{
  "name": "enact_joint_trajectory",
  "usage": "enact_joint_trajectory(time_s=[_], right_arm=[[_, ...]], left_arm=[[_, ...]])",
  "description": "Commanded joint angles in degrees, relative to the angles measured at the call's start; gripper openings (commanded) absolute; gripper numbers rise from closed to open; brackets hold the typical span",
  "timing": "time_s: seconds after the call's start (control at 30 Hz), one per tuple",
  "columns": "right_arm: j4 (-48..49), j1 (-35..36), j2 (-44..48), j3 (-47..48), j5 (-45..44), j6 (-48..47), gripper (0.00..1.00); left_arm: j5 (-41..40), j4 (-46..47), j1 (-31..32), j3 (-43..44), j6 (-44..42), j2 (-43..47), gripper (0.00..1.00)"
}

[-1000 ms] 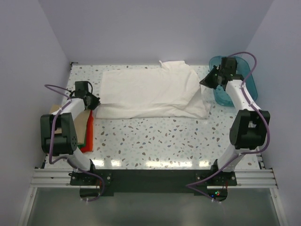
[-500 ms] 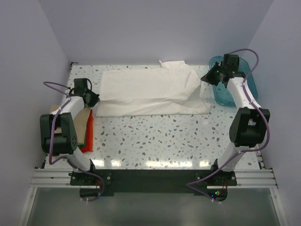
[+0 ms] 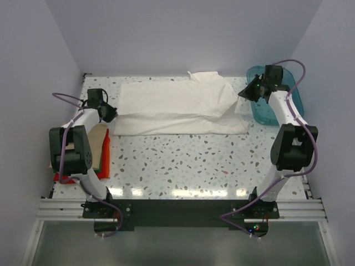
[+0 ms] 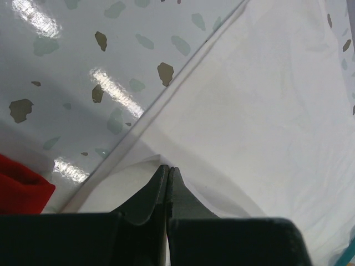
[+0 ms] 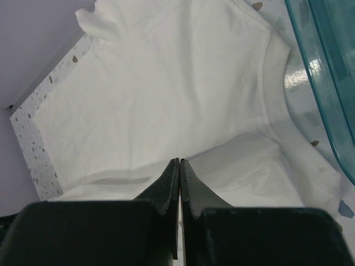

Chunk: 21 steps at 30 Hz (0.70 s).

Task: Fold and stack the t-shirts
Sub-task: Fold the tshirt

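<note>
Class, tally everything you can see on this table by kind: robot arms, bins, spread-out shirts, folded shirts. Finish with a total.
Robot arms: 2, left arm and right arm
Teal bin: 1
Spread white t-shirt: 1
Folded shirts showing: 2, tan shirt and red shirt; others may be hidden
Total: 6

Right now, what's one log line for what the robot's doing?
left hand: shut on white shirt | right hand: shut on white shirt | white shirt: spread on table
</note>
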State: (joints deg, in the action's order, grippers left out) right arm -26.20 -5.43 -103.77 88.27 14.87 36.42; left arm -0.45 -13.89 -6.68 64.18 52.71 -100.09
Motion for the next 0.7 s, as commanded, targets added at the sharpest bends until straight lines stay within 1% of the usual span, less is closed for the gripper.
enact_joint_trajectory(time_s=[0.0, 0.1, 0.33, 0.37, 0.4, 0.43, 0.47, 0.5, 0.53, 0.57, 0.63, 0.67], right_arm=[[1.67, -0.37, -1.61, 1.82, 1.74, 0.31, 0.0], [2.9, -0.37, -3.54, 1.99, 2.53, 0.49, 0.0], [2.73, -0.37, -10.39, 7.78, 4.72, 0.49, 0.0], [2.82, -0.28, -10.84, 8.23, 5.07, 0.4, 0.01], [2.73, -0.28, -11.19, 8.67, 5.34, 0.31, 0.08], [2.64, -0.28, -11.54, 9.46, 5.95, 0.05, 0.19], [2.47, -0.19, -11.81, 9.9, 6.3, -0.3, 0.26], [2.12, -0.28, -11.81, 11.04, 6.48, -0.39, 0.31], [1.59, -0.19, -11.81, 11.48, 6.66, -0.91, 0.38], [0.63, -0.19, -11.55, 11.75, 6.66, -1.0, 0.4], [0.44, 0.24, -10.59, 11.05, 5.7, -1.53, 0.47], [0.27, 0.51, -9.45, 10.61, 5.17, -1.71, 0.47]], left_arm=[[0.18, 1.32, -0.44, 3.66, -1.56, -1.68, 0.0], [0.1, 1.5, -0.44, 4.28, -1.64, -2.73, 0.0], [0.1, 2.81, -0.62, 5.86, -3.66, -5.02, 0.0], [0.1, 2.99, -0.7, 6.04, -3.75, -5.28, 0.03], [1.58, 3.08, -0.79, 6.22, -3.93, -5.46, 0.12], [1.85, 3.25, -0.79, 6.22, -4.36, -5.2, 0.15], [2.12, 4.13, -0.79, 6.04, -4.54, -4.94, 0.24], [2.29, 4.4, -0.79, 5.78, -4.72, -4.24, 0.3], [2.38, 4.48, -0.79, 5.69, -4.81, -3.8, 0.37], [2.73, 4.92, -0.88, 5.52, -4.89, -3.36, 0.49], [2.82, 5.01, -0.79, 5.08, -4.9, -1.78, 0.57], [3.17, 5.1, -0.79, 4.9, -4.72, -1.16, 0.58]])
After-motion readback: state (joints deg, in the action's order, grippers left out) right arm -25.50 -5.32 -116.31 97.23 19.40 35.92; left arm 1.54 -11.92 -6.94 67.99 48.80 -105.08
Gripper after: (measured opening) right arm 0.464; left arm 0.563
